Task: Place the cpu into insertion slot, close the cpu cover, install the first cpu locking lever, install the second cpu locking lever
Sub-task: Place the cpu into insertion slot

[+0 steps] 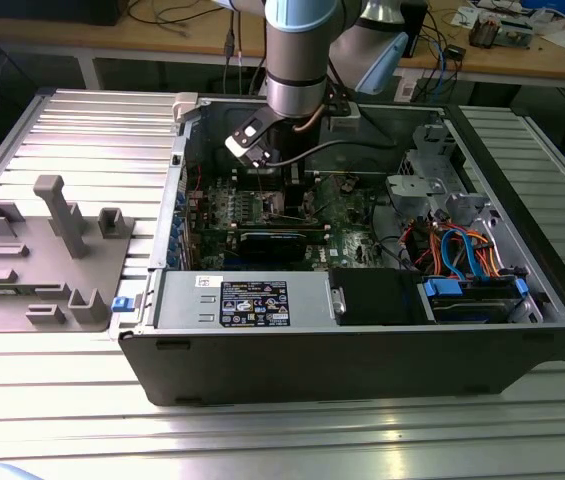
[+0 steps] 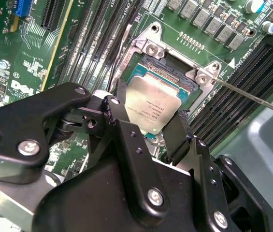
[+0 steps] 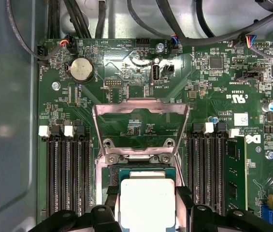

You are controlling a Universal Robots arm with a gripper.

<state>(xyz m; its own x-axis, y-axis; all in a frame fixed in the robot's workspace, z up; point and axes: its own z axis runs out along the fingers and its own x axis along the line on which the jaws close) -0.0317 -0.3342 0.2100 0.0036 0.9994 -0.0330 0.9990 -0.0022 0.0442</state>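
The cpu, a flat silver-grey square, sits between my gripper's black fingers, which are shut on its two opposite edges. It hangs just above the insertion slot, a dark socket with a silver rim in the green board. The cpu cover, a silver frame with a window, stands swung open beyond the socket. A thin metal locking lever sticks out beside the socket. In the exterior view the arm reaches down into the open computer case.
Long black memory slots flank the socket on both sides. A coin battery and cables lie beyond the cover. The case holds a power supply and a drive cage with orange and blue cables. A grey fixture sits at the exterior view's left.
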